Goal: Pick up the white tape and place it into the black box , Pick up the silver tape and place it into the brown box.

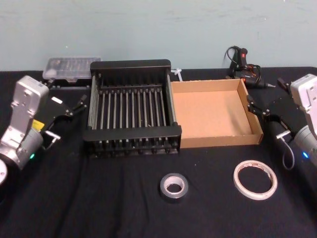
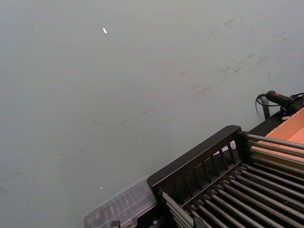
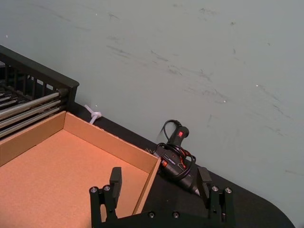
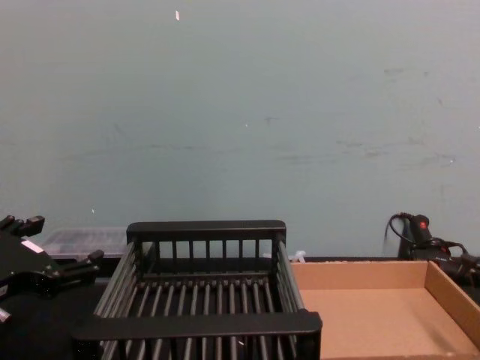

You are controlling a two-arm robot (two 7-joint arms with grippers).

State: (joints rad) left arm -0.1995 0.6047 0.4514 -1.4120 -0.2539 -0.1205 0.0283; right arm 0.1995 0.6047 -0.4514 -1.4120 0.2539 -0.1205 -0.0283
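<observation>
The white tape (image 1: 255,179) lies flat on the black tablecloth at the front right. The silver tape (image 1: 174,186) lies flat at the front centre, left of the white one. Behind them stands the black box (image 1: 131,133), a slatted crate with nothing in it, also seen in the chest view (image 4: 202,324). The brown box (image 1: 251,111) sits against the crate's right side with a bare floor. My left gripper (image 1: 68,118) hovers open left of the crate. My right gripper (image 1: 266,118) hovers open by the brown box's right wall (image 3: 148,183), its fingers (image 3: 115,179) spread wide.
A clear plastic parts case (image 1: 72,68) sits behind the crate's left corner. A black glue gun with its cable (image 1: 242,64) lies behind the brown box. A white zip tie (image 1: 177,74) lies between the boxes at the back. A grey-green wall closes the rear.
</observation>
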